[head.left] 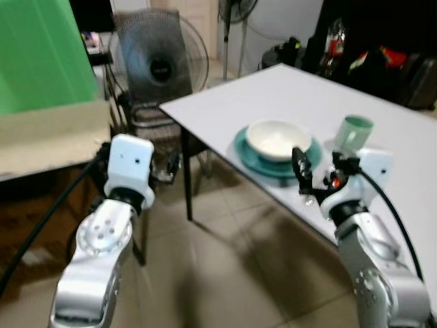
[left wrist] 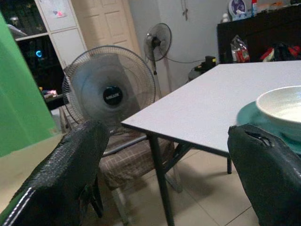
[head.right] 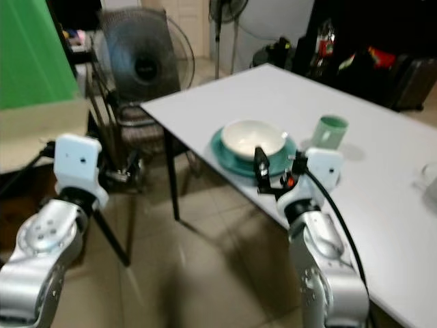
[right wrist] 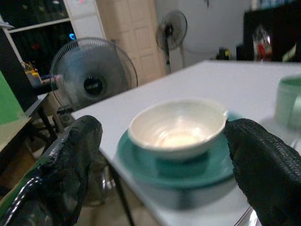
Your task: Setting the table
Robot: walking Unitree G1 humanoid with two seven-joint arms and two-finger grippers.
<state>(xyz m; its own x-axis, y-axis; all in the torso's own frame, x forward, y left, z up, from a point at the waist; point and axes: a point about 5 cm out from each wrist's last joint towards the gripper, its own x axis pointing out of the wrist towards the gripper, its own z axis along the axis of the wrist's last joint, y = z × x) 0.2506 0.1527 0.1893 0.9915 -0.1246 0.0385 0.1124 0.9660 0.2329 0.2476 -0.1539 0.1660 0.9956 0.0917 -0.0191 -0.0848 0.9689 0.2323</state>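
Note:
A white bowl [head.left: 276, 139] sits on a teal plate [head.left: 254, 162] near the front edge of the pale table [head.left: 273, 89]. A green mug [head.left: 352, 133] stands just behind them to the right. My right gripper [head.left: 315, 174] hovers at the table's near edge, just in front of the plate. It is open, and its two black fingers [right wrist: 70, 160] frame the bowl [right wrist: 176, 126] in the right wrist view, holding nothing. My left gripper [left wrist: 169, 141] is raised off to the left of the table, open and empty, facing the table corner.
A large floor fan [head.left: 160, 58] and a chair [head.left: 153, 119] stand by the table's left corner. A green screen [head.left: 41, 51] and a beige counter [head.left: 48, 137] are on the left. A dark cluttered cabinet [head.left: 369, 48] is behind the table. Tiled floor [head.left: 225, 273] lies below.

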